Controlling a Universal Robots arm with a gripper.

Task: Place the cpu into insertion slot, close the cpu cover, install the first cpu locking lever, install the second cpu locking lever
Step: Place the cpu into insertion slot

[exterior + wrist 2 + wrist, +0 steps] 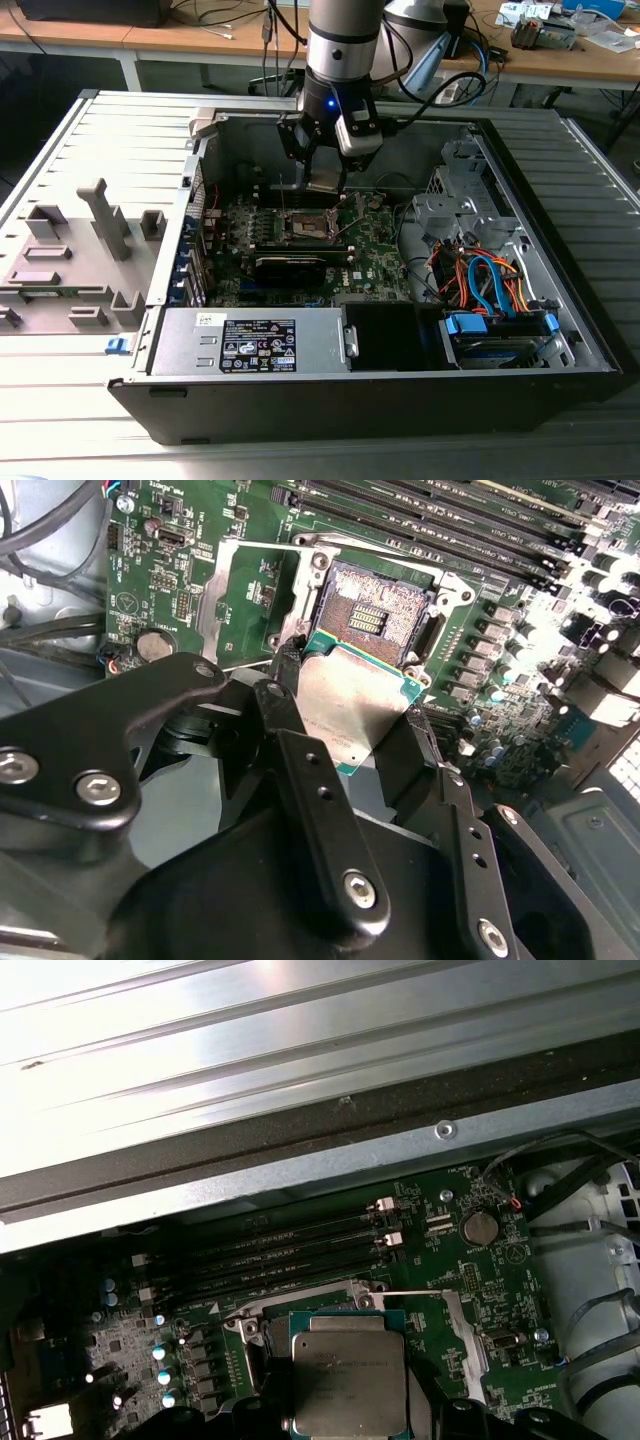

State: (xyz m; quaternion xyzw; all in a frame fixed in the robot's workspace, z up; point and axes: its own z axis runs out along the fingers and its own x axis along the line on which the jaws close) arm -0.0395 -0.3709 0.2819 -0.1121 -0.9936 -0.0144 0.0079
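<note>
Closest in, the two black fingers of the gripper (pixel 350 702) pinched the cpu (pixel 360 718) by opposite edges, silver top up, just over the near edge of the insertion slot (pixel 382 615), whose gold pin field lay bare. The cpu cover (pixel 213 605) lay swung open beside the socket. This looked like the first step, placing the chip, and seating it would likely call for squaring it over the socket and a level descent.
</note>
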